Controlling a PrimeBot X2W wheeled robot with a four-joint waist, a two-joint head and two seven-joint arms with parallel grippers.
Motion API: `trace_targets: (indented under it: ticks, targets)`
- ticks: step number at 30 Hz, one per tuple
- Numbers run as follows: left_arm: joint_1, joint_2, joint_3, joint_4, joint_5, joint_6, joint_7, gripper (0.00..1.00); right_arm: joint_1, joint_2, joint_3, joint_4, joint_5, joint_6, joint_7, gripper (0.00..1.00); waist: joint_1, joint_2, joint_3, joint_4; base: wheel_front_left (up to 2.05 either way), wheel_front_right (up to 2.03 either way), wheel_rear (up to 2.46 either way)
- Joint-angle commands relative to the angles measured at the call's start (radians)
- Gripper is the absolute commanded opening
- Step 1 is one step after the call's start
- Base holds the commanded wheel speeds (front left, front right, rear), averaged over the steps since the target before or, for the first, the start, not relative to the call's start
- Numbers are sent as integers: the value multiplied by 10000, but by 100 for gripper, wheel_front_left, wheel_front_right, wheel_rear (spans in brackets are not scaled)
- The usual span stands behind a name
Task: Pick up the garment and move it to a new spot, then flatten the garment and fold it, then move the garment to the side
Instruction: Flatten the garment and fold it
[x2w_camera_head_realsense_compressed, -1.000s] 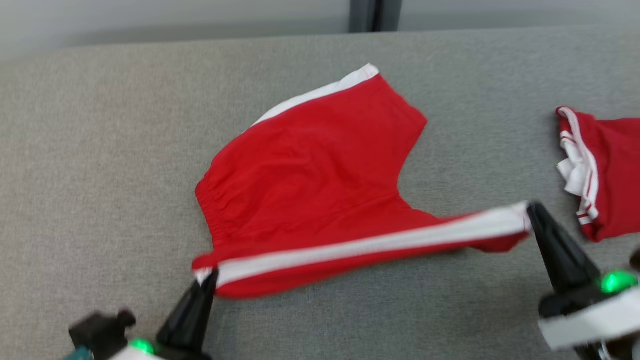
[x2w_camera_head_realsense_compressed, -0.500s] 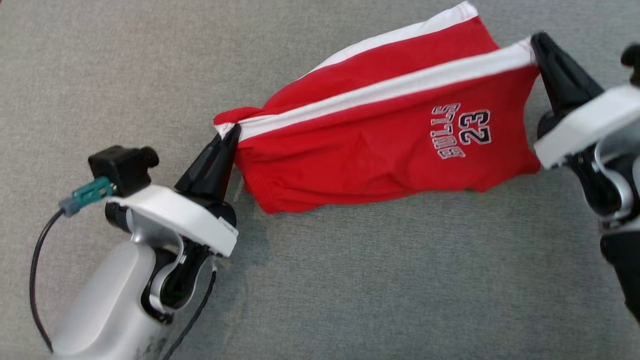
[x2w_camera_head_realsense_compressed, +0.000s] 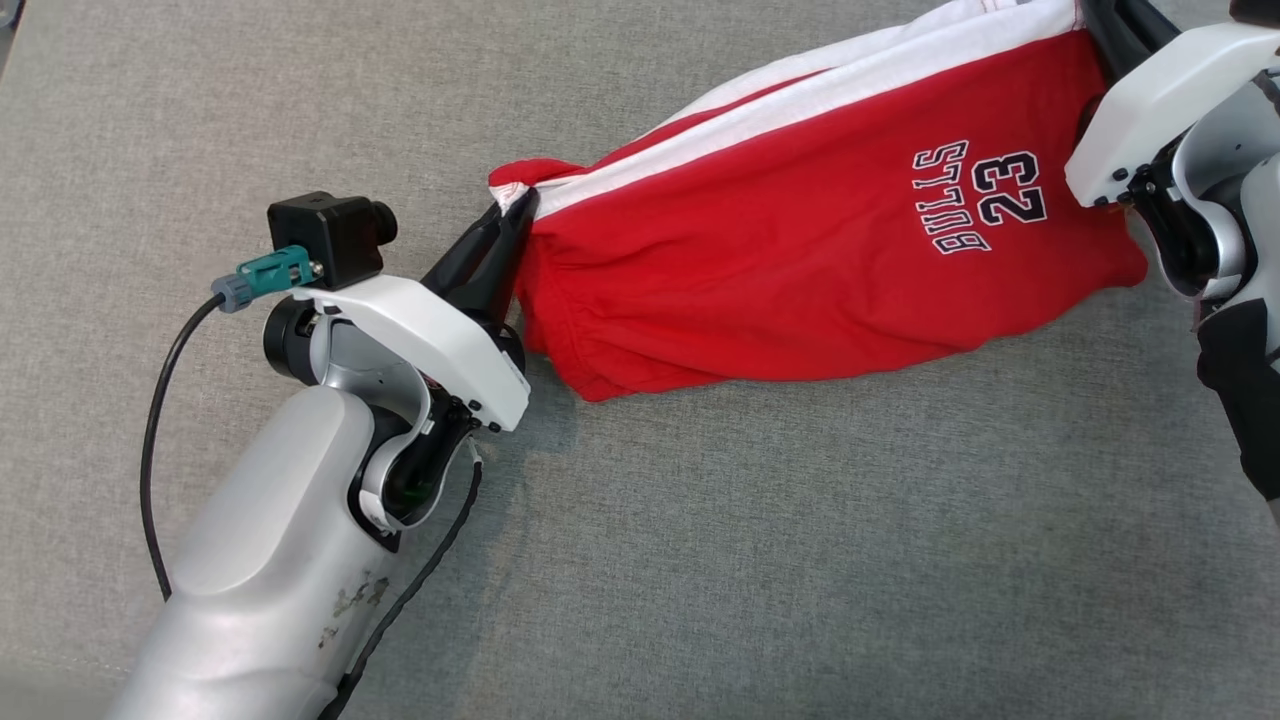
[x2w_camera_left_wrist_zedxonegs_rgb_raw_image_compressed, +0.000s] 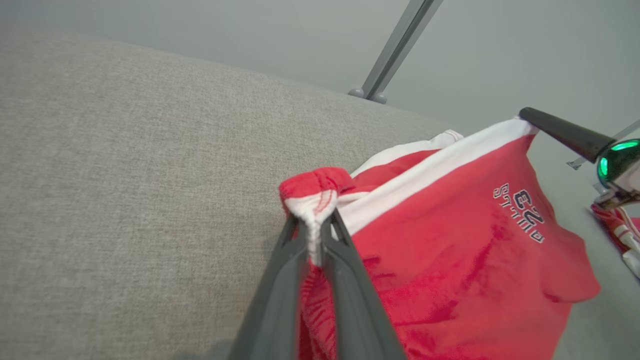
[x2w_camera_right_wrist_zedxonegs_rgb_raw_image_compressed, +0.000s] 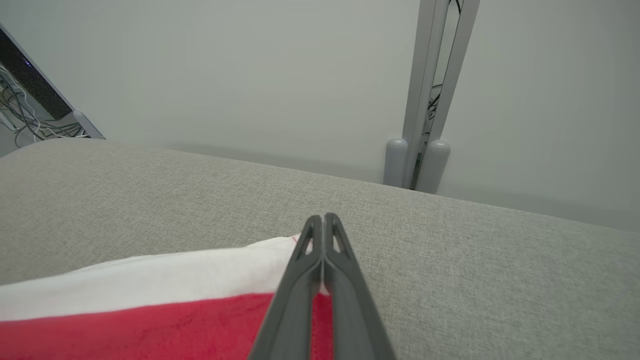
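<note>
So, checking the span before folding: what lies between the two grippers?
The red shorts hang stretched between the left gripper and right gripper, each shut on one end; the head view shows it.

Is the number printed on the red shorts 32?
No, in the head view the print on the red shorts reads BULLS 23.
</note>
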Motion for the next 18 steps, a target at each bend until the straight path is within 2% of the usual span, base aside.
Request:
trace_targets:
  ticks: [1,2,3,4,8,12,16,18]
  targets:
    - [-247,-5,-22,196,94,69,-19,17,-238,-43,146,343,-96,1,-297,0,0,0,9,74,0,0,0]
    - [-259,-35,5,289,83,112,-66,28,-297,4,224,506,-40,1,-385,12,0,0,14,97,0,0,0]
    - [-281,-39,11,367,75,114,-79,47,-368,28,353,635,-35,1,-529,71,0,0,21,112,0,0,0]
    - [-308,-16,9,430,127,156,-114,100,-438,-41,468,731,-99,1,-703,100,0,0,21,127,0,0,0]
    - [-189,59,84,523,234,260,-431,100,-545,-146,848,961,177,1,-1010,100,0,0,-39,138,0,0,0]
    - [339,387,178,328,651,543,-1181,100,-425,-559,1254,455,497,1,-965,100,0,0,-171,9,0,0,0]
    - [1410,743,310,-380,1254,909,-2486,100,118,-1066,1435,-288,821,1,-255,100,0,0,-376,-140,0,0,0]
    - [1781,789,369,-609,1435,1033,-2710,100,277,-1177,1445,-486,906,1,87,100,0,0,-401,-160,0,0,0]
